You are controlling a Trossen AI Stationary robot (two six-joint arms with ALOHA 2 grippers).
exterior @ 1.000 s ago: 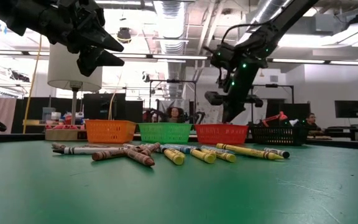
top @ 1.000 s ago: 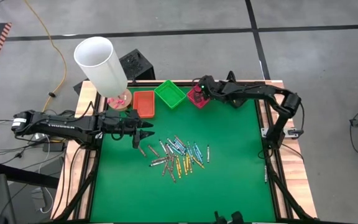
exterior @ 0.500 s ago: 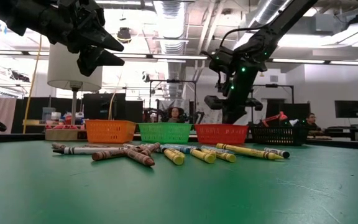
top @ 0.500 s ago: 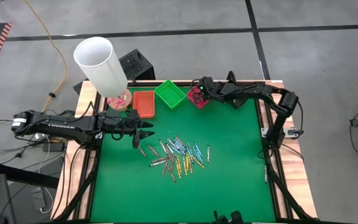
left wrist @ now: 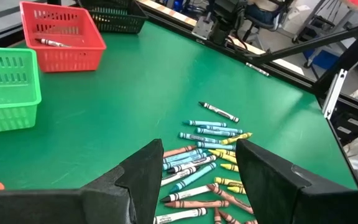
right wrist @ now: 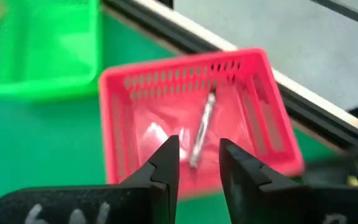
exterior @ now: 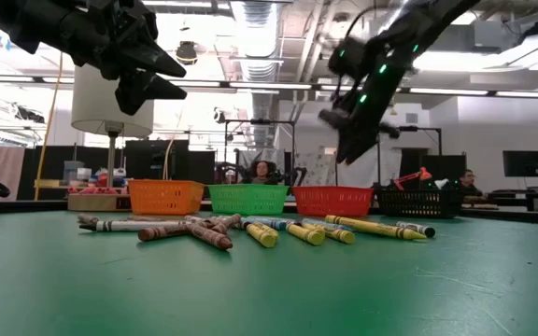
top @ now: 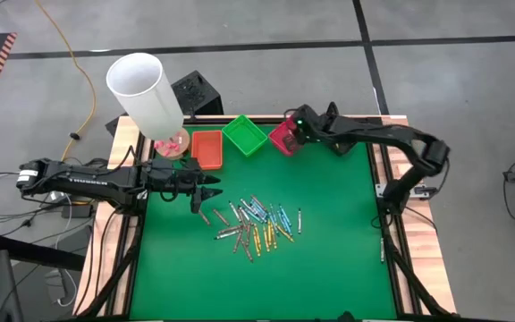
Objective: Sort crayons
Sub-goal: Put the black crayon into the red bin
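1. Currently the crayons (top: 256, 223) lie heaped mid-table; one crayon (right wrist: 202, 129) rests inside the pink tray (right wrist: 268, 115) at the far edge.
2. Right gripper (right wrist: 198, 162) hovers above it, fingers narrowly parted, empty.
3. Left gripper (left wrist: 199, 169), about half open, should descend squarely over a single stick.

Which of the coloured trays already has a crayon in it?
The pink tray, under the right gripper: one crayon lies inside. The green tray beside it shows none; the orange tray's inside is unclear.
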